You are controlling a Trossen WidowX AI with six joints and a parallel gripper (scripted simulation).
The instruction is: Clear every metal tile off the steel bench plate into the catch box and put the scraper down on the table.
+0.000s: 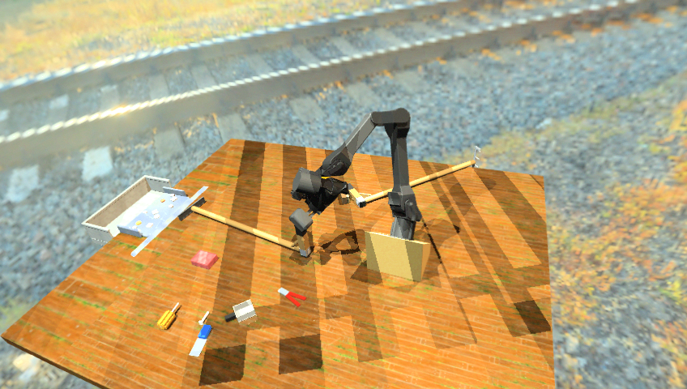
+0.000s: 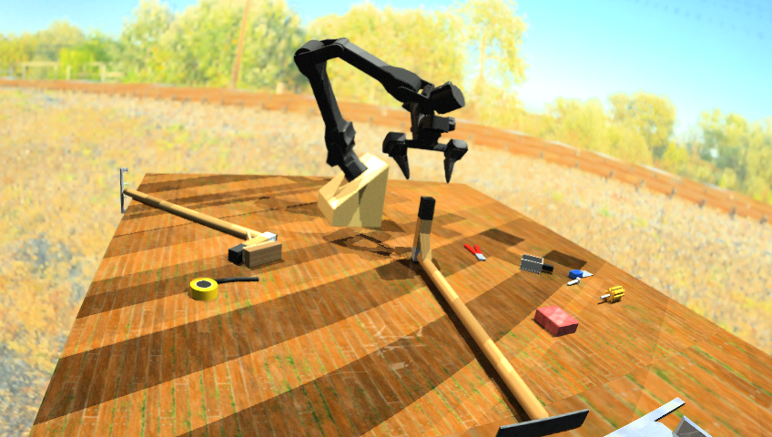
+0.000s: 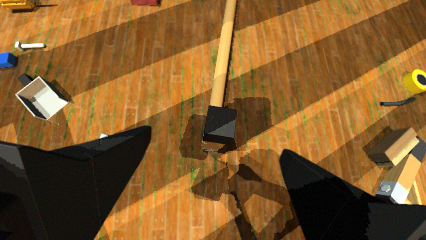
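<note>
The long scraper (image 1: 241, 226) (image 2: 465, 319) (image 3: 223, 60) lies on the table with its dark blade (image 1: 185, 211) (image 2: 543, 423) at the near edge of the steel plate (image 1: 166, 212). Its upright wooden grip with a black top (image 2: 425, 232) (image 3: 220, 122) stands at the arm's end of the shaft. Several small white and yellowish tiles (image 1: 149, 224) lie on the plate. The catch box (image 1: 122, 199) is at the plate's far end; part of its inside is hidden. My gripper (image 2: 428, 180) (image 3: 217, 144) is open and empty, above the scraper's grip, one finger to each side in the wrist view.
A second long tool (image 1: 428, 178) (image 2: 189, 216) lies beside a wooden block (image 2: 263, 254). A yellow tape roll (image 2: 203, 289) (image 3: 415, 81), red block (image 1: 204, 259) (image 2: 556, 320), red pliers (image 1: 292, 297) (image 2: 474, 251), a white scoop (image 1: 244, 310) (image 3: 42, 98) and small hand tools lie around.
</note>
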